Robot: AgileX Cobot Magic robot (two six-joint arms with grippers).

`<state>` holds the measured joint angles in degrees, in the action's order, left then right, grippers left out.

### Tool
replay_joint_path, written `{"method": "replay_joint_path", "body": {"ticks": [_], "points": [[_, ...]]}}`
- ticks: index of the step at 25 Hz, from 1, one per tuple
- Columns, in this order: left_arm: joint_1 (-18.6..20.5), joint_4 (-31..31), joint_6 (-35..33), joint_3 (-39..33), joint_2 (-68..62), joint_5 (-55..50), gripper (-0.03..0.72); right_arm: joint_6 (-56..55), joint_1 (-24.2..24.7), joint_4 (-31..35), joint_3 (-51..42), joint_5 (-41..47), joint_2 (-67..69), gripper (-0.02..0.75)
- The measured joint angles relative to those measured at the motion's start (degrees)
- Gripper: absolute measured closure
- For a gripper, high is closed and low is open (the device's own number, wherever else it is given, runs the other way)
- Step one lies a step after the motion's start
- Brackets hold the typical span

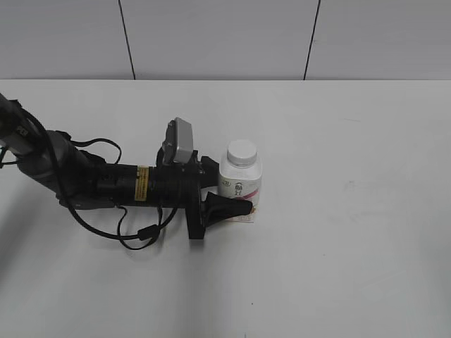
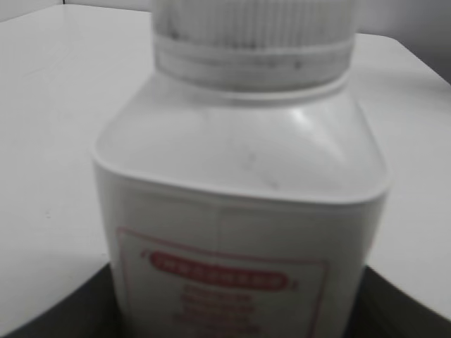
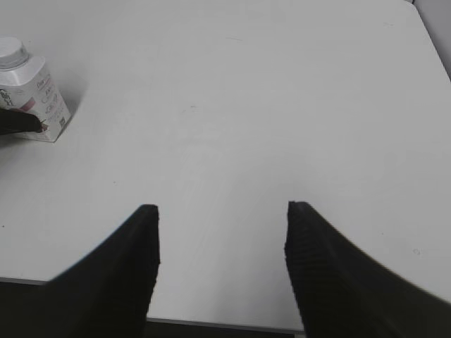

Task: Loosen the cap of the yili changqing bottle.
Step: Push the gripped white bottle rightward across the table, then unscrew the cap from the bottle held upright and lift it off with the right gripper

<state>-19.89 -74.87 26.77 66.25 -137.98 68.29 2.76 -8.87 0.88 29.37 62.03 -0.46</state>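
My left wrist view blurs the bottle (image 2: 243, 211); its label text is unreadable, the cap (image 2: 254, 28) is cut off above. My left gripper (image 1: 236, 197) hides the bottle's lower side.

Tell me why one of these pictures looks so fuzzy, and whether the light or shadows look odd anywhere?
Left wrist view: the bottle fills the frame so closely that its red label print and ribbed cap blur. Exterior view: sharp, even light, with faint shadows under the left tool. Right wrist view: the table is bright and evenly lit, and the open right tool shows as dark shapes.
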Motion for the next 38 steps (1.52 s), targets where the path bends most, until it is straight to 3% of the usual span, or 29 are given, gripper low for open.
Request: {"method": "replay_joint_path", "body": {"ticks": [7,28,34,38], "points": [[0.0,-2.53,0.0,0.0,0.0,0.63,0.267,0.0,0.0,0.0,0.0,0.0,0.0,0.278],[0.0,-2.53,0.0,0.0,0.0,0.75,0.267,-0.64,0.0,2.31,0.11,0.01,0.08,0.278],[0.0,-2.49,0.0,0.0,0.0,0.79,0.267,-2.23,0.0,7.37,2.37,0.98,12.97,0.278],[0.0,-2.49,-0.04,0.0,0.0,0.79,0.267,-3.55,0.0,9.06,9.12,4.03,28.01,0.278]]}}
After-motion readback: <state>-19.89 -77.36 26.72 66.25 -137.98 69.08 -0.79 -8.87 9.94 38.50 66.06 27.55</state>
